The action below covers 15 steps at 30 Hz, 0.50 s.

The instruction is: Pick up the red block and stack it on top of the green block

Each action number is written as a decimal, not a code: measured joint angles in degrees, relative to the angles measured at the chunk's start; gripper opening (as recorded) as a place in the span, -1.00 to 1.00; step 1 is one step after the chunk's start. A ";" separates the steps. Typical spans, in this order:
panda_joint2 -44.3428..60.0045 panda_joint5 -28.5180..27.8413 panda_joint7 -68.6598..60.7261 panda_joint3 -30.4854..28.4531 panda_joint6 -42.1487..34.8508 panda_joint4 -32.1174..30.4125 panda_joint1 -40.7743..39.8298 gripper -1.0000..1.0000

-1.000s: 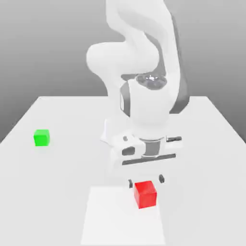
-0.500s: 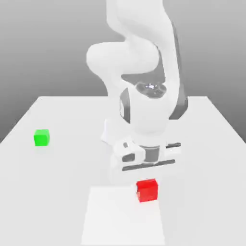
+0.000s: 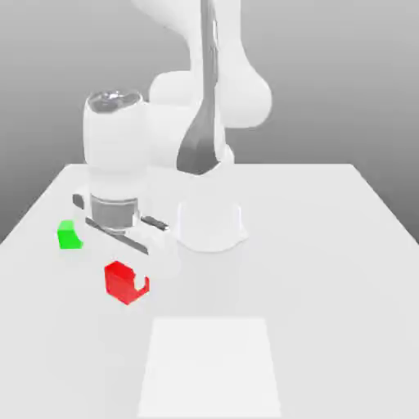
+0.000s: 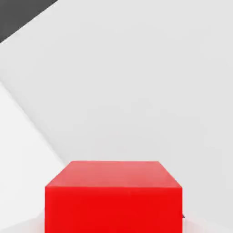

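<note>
The red block [image 3: 120, 281] hangs under my hand, and my gripper [image 3: 128, 282] is shut on it; one pale finger [image 3: 140, 281] covers part of its right face. In the hand view the red block [image 4: 113, 195] sits close up between the jaws, with the white table behind it. The green block [image 3: 69, 235] rests on the table at the exterior view's left. The held red block is a short way to the right of the green block and lower in that picture, apart from it.
The arm's white round base [image 3: 211, 226] stands at the table's middle, just right of my hand. A paler rectangular patch [image 3: 211, 368] marks the table [image 3: 344, 270] near the front edge. The table's left edge runs close behind the green block.
The jaws closed on the red block over the pale patch. The arm then swung to the exterior view's left, carrying the block close to the green block.
</note>
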 joint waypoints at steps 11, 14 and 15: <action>-5.19 -5.26 25.61 -9.54 -2.82 -2.00 -24.11 -1.00; -6.46 -6.21 32.23 -11.99 -3.48 -2.59 -30.72 -1.00; -6.83 -6.32 34.31 -12.49 -3.68 -2.79 -33.19 -1.00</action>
